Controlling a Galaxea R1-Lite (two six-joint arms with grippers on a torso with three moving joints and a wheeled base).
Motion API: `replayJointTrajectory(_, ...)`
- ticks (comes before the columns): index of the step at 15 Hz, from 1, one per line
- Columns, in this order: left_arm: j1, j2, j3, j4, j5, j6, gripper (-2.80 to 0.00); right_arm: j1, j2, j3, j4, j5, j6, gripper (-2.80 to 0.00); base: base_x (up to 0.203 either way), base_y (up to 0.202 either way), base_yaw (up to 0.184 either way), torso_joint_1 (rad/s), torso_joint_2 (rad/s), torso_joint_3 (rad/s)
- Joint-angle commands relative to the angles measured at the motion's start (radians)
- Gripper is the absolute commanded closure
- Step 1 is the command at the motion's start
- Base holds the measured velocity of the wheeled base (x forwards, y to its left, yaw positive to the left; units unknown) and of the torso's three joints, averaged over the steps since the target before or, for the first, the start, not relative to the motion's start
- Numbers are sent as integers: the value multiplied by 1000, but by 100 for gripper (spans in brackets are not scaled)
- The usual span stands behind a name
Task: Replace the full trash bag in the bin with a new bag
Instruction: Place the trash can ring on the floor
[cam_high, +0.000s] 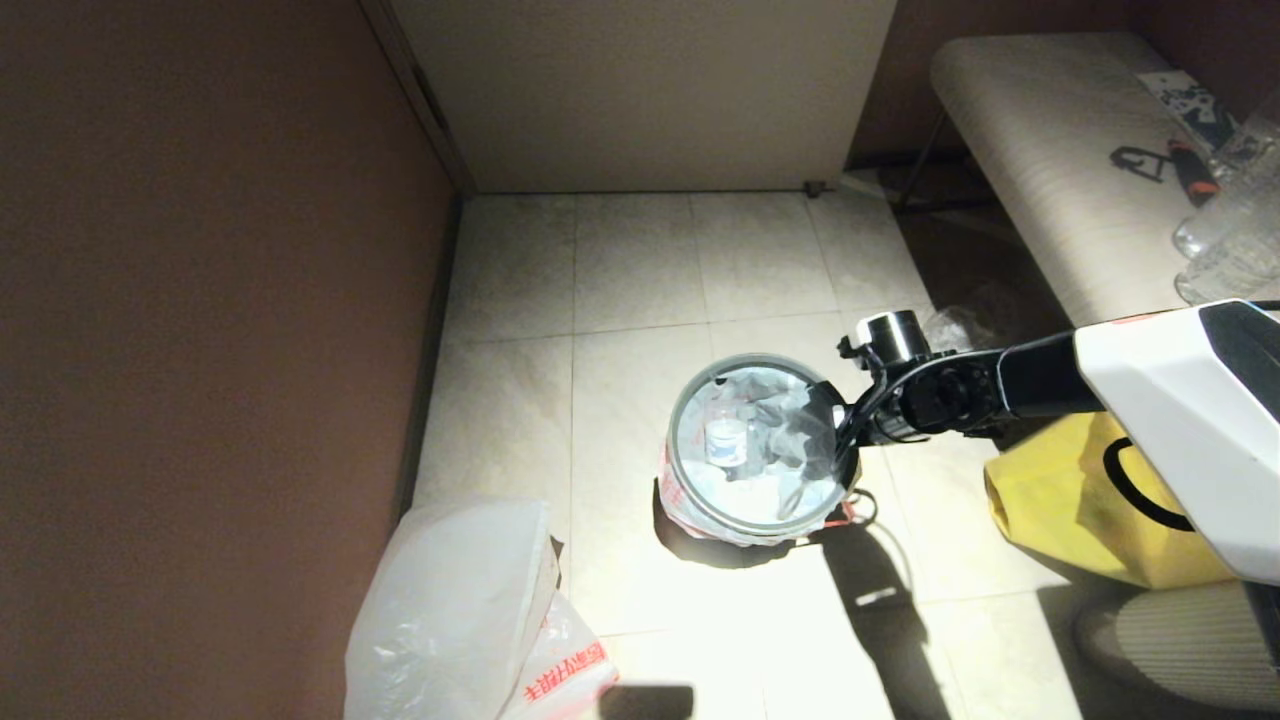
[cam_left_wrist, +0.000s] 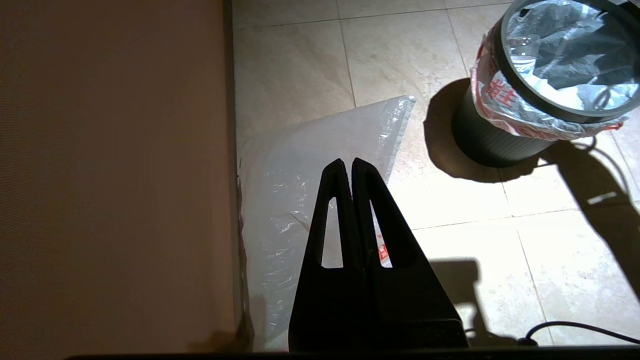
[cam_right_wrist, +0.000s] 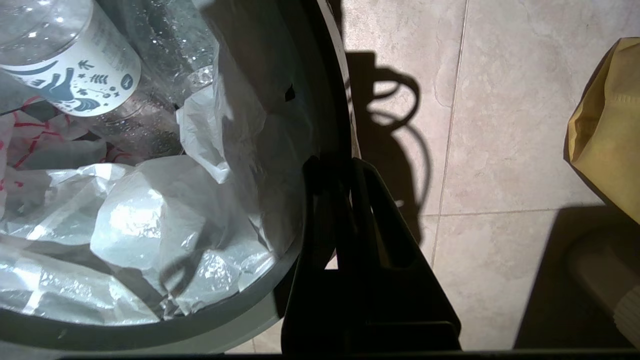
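Your right pincer (cam_right_wrist: 340, 167) is clenched on the grey hoop (cam_right_wrist: 320, 65) at the bin's (cam_left_wrist: 492, 145) rim, at about 3 o'clock on the bin in the head view. What exactly sits between the fingers I cannot tell; the hoop and the bag edge beneath it are both there. Your left pincer (cam_left_wrist: 348, 167) is clenched on nothing and hangs parked above the floor (cam_high: 640, 270).

Progress, in my judgement: early. The full trash bag (cam_high: 755, 460) is in the bin, its edge folded over the wall under the hoop, with a clear bottle (cam_high: 727, 438) and crumpled plastic inside. The hoop is not yet off, so lifting it, pulling the bag out and fitting the replacement all remain. The new bag (cam_high: 560, 670) lies on the floor at about 7 o'clock from the bin, well apart, partly under another pale bag (cam_high: 450, 600).

Surface: pale tiles, harshly lit around the bin. A brown wall runs at 9 o'clock, a yellow tote bag (cam_high: 1070, 500) sits at 3 o'clock, a padded bench (cam_high: 1040, 150) at 1 o'clock.
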Motion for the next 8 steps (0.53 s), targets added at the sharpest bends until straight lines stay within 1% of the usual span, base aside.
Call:
replayJointTrajectory(1,0,1,0,0,0,0,0,6,-46,27,1,-1,1,0,0,0,0,0,0,0)
replayJointTrajectory(4,0,1,0,0,0,0,0,26,-107,74,5,-1,3,0,0,0,0,0,0,0)
replayJointTrajectory(6,0,0,0,0,1,0,0,44,-146,87,60,-1,8,0,0,0,0,0,0,0)
replayJointTrajectory(8,0,0,0,0,0,0,0,65,-188,87,124,-3,60,0,0,0,0,0,0,0)
